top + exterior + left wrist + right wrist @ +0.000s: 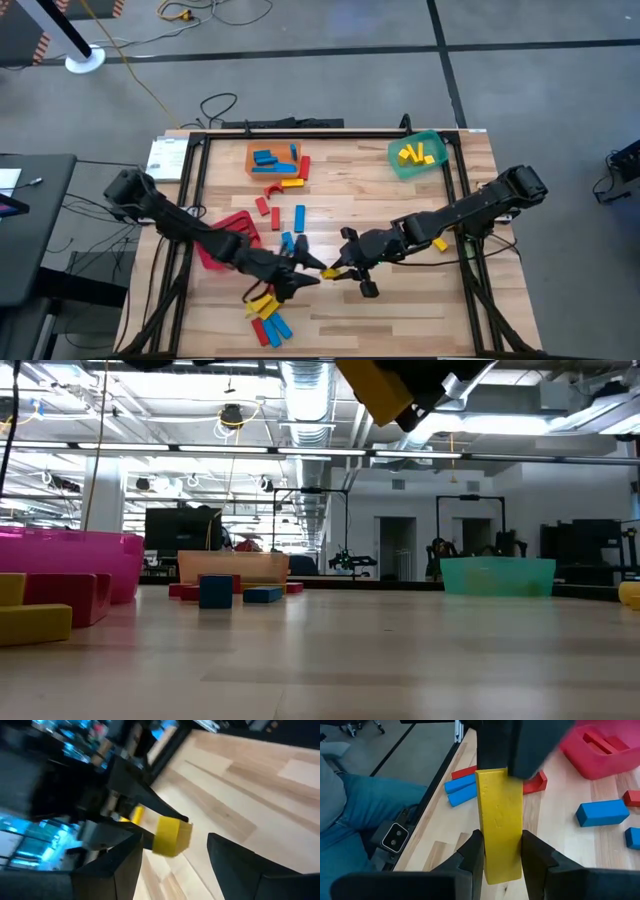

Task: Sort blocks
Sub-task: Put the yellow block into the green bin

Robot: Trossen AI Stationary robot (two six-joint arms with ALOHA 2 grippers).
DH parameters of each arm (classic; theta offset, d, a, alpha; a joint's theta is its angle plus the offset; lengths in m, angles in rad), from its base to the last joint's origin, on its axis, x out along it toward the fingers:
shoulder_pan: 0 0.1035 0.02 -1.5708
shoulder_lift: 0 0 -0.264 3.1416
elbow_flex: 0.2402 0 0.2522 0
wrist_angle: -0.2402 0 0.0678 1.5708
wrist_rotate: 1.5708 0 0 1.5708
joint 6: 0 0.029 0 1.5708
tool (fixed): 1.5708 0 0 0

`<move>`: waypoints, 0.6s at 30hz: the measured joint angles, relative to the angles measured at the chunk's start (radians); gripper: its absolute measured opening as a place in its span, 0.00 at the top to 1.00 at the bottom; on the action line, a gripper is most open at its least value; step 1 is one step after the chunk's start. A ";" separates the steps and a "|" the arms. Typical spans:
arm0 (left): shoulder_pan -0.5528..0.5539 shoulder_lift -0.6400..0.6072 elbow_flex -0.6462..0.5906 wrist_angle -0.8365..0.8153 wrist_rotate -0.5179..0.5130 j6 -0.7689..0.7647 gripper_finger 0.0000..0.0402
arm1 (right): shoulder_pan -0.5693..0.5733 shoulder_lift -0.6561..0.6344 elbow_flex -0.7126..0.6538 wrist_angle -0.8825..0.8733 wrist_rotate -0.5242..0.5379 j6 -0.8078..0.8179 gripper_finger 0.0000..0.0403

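Observation:
A yellow block point(500, 810) hangs above the table's near middle, with my right gripper point(501, 845) shut on it. In the high view the block point(333, 270) lies between my right gripper point(350, 264) and my left gripper point(306, 270). My left gripper point(175, 842) is open, and its fingers stand wide on either side of the block's free end point(172, 836). I cannot tell whether they touch it. The low view shows the block point(383, 388) high above the table. My right gripper pinches the yellow block by its two long sides point(500, 842) between its two fingers, at the end nearer the wrist. The fingers come from the table's right, slanting down, and lie along the block. The block sticks out past the fingertips, clear of the table.
An orange bin point(250, 160) with blue blocks and a green bin point(400, 165) with yellow blocks stand at the far edge. A red bin point(232, 222) lies under the left arm. Loose red and blue blocks point(298, 216) lie mid-table. More blocks point(266, 318) are piled near the front edge.

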 joint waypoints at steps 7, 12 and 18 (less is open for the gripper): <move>0.048 0.075 0.141 -0.156 0.086 -0.048 0.46 | 0.000 0.000 0.000 -0.007 0.000 -0.001 0.72; 0.077 0.075 0.158 -0.187 0.137 -0.074 0.49 | 0.000 0.000 0.000 -0.026 0.000 -0.008 0.72; 0.078 0.074 0.158 -0.189 0.150 -0.056 0.63 | 0.000 0.000 0.000 -0.048 0.005 -0.008 0.72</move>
